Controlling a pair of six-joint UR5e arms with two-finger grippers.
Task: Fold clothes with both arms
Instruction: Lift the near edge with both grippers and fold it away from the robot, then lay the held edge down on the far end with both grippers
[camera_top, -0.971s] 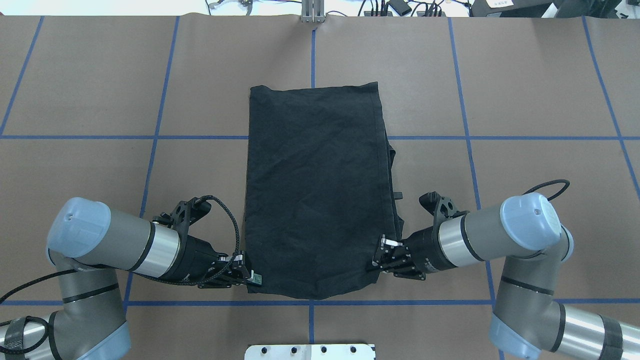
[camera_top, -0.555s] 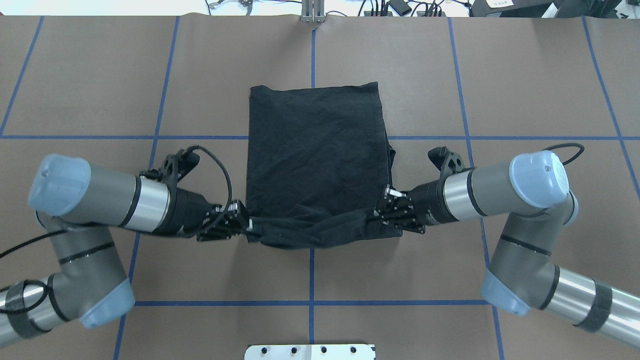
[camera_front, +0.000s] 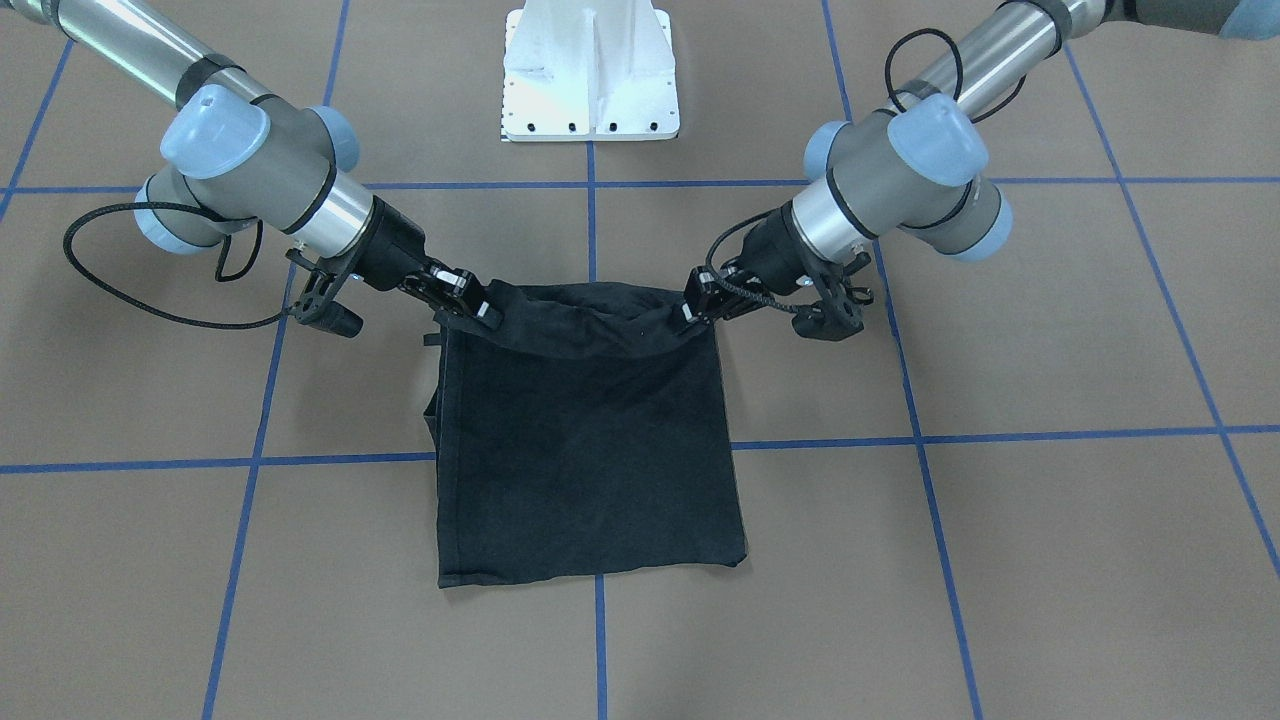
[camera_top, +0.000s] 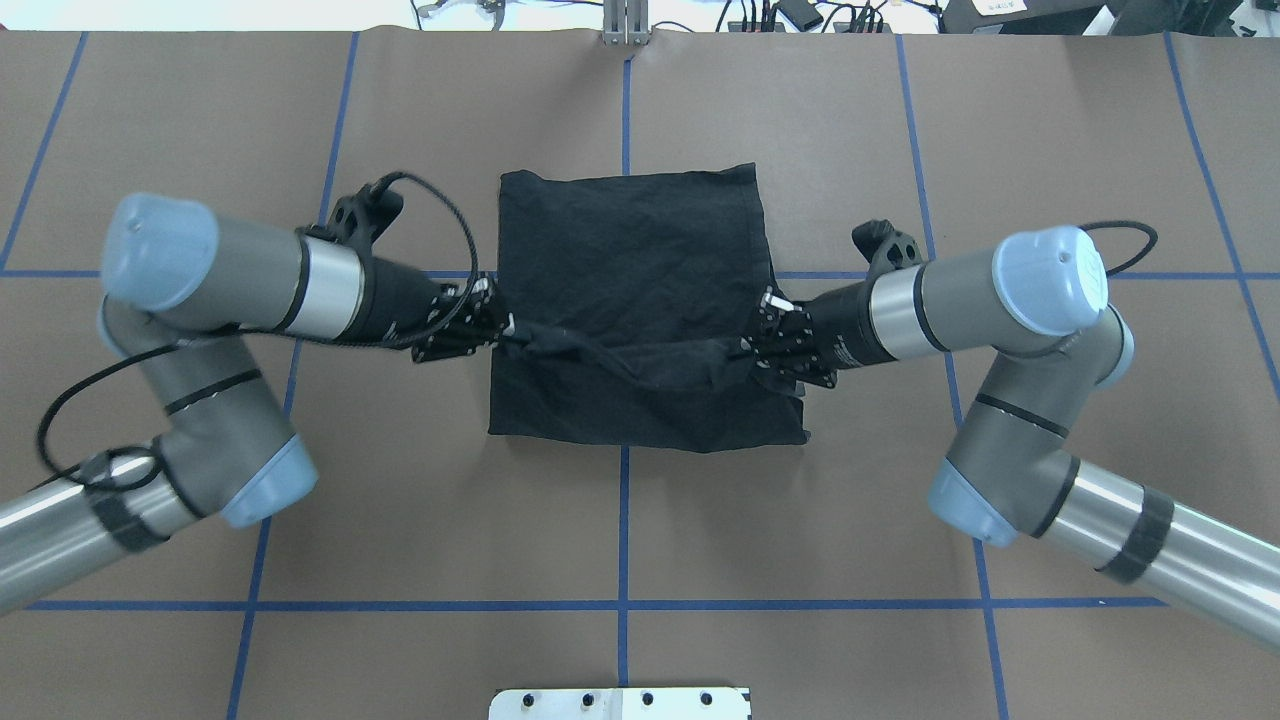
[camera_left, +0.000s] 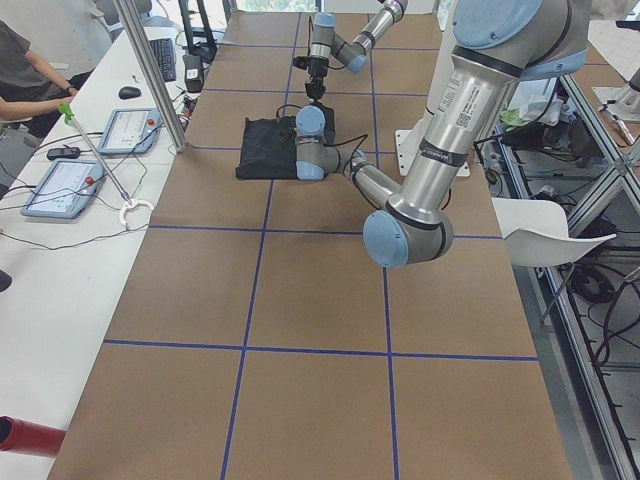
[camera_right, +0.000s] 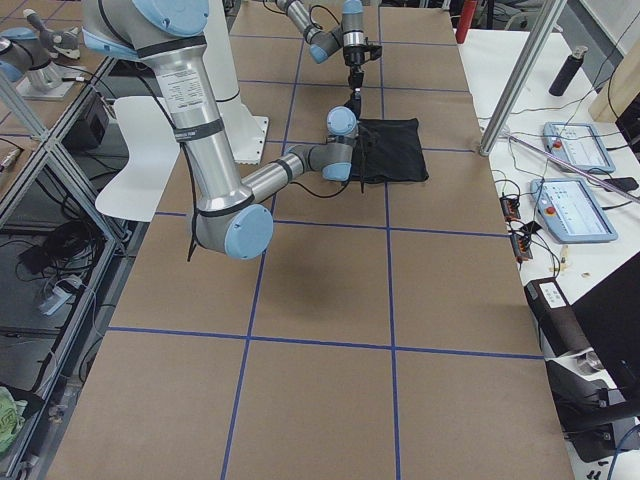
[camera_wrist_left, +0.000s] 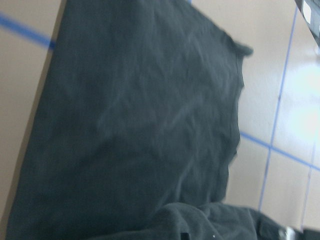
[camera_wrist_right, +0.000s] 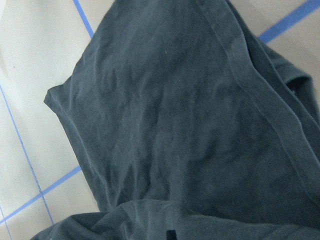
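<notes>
Black T-shirt (camera_top: 640, 240): soft, wrinkled cloth, rectangle at table (camera_top: 180, 140) centre. Left gripper (camera_top: 500, 330) pinched raised hem corner at 9 o'clock; right gripper (camera_top: 750, 350) clamped corner at 3 o'clock. Hem sagged between. Matte brown surface stretched wide toward 12 o'clock.

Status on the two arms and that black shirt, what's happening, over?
Left gripper, right gripper: both shut on black T-shirt. Held edge raised, about halfway across the flat part. Nothing blocking the fold.
</notes>
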